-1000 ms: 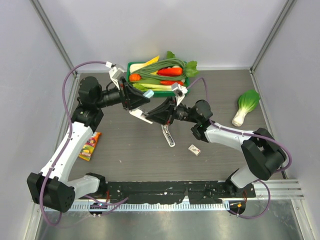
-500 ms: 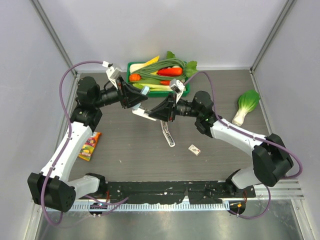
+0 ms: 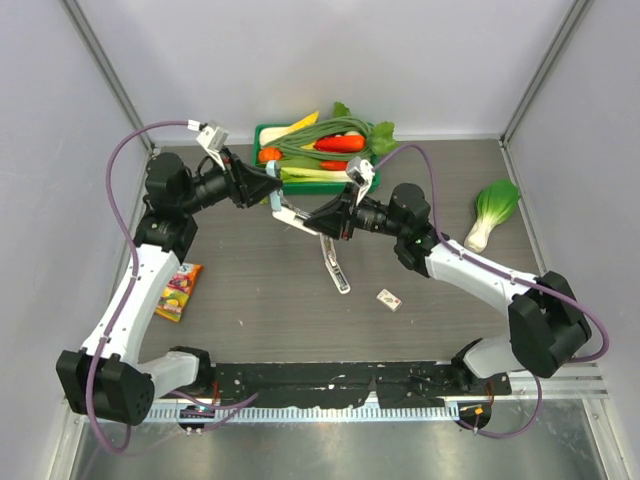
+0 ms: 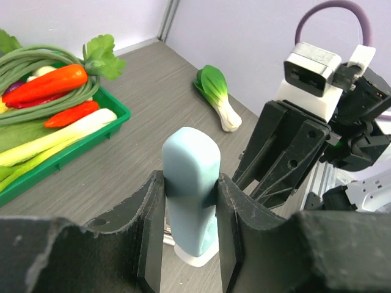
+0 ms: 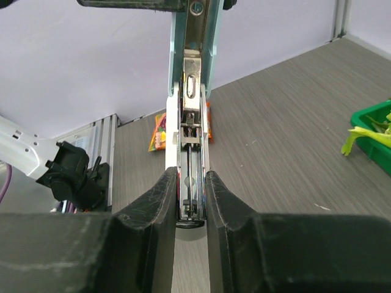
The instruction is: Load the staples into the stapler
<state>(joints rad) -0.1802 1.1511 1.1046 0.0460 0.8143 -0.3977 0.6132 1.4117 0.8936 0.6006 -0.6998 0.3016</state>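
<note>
The stapler [image 3: 293, 212] hangs above the table's middle, held between both arms and hinged open. My left gripper [image 3: 270, 190] is shut on its light-blue top cover [image 4: 190, 177], which stands upright between the jaws. My right gripper [image 3: 320, 222] is shut on the metal magazine channel [image 5: 191, 146], whose open track faces the right wrist camera. The staples [image 3: 389, 299], a tiny whitish box with a red print, lie flat on the table to the near right, apart from both grippers.
A slim silver-and-white strip [image 3: 336, 270] lies on the table below the stapler. A green tray [image 3: 258, 138] of vegetables stands at the back. A bok choy [image 3: 492, 212] lies at the right. A colourful candy bag [image 3: 179, 291] lies at the left.
Both grippers have carried the stapler a little toward the back of the table, keeping their grips. The left arm's elbow has hardly moved; the staples box has not moved.
</note>
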